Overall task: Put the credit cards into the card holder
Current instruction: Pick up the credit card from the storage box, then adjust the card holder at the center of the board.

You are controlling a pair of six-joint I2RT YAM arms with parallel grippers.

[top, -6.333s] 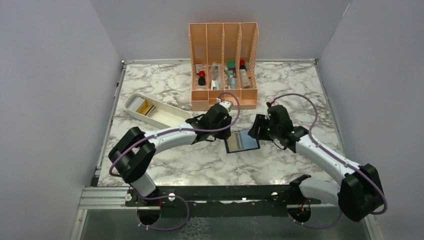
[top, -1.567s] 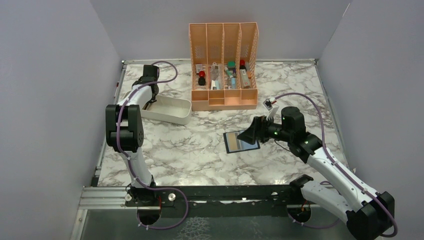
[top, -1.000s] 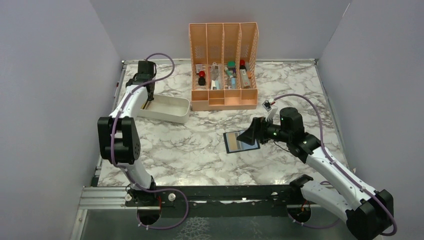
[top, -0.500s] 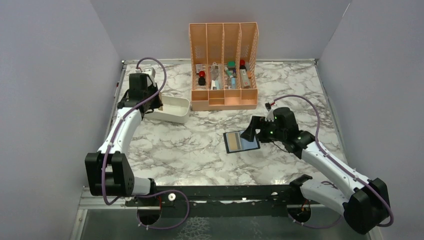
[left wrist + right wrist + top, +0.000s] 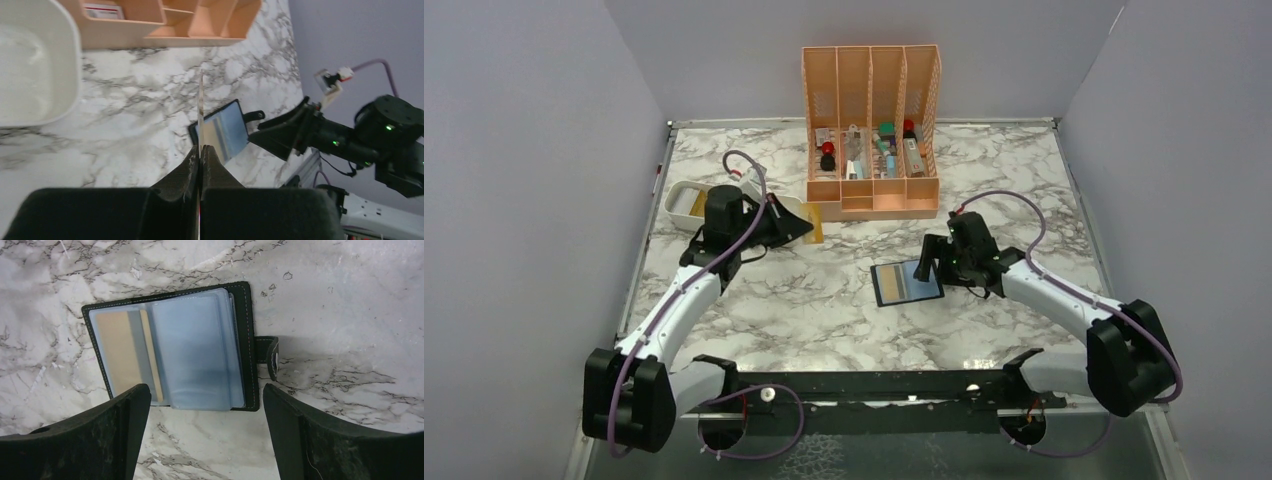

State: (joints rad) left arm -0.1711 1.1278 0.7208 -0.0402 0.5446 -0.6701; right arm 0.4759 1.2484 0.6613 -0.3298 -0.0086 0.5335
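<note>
Left pincer (image 5: 801,222) is seen shut tight on a gold card (image 5: 814,226), held above the desk (image 5: 824,325) just in front of the orange organiser (image 5: 871,130). In the left wrist view the card is seen edge-on as a thin line sticking out from between the pressed-together fingers (image 5: 192,167), with nothing else gripped. The white tray (image 5: 676,197) is placed behind the left arm, near the desk's left edge, and is mostly hidden by the arm. A gold patch is visible inside its exposed end; whether that is more cards cannot be told.

The card holder (image 5: 175,347) is laid open and flat on the desk, right of centre, well apart from the held card. Bluish clear pockets are shown facing up. A second gold card (image 5: 117,352) is seen tucked in the left-hand pocket, and the other pockets look bare. The clasp tab (image 5: 270,357) is stuck out from the holder's right edge and rests on the marble.

Right pincer (image 5: 205,396) is spread wide, with nothing held. One finger (image 5: 122,422) is set by the holder's lower left corner and the other is off to the right, below the tab. From the top view the pincer is placed at the holder's right side; whether it touches the holder cannot be told.

The organiser is stood upright at the back of the desk, with small items in its slots.
</note>
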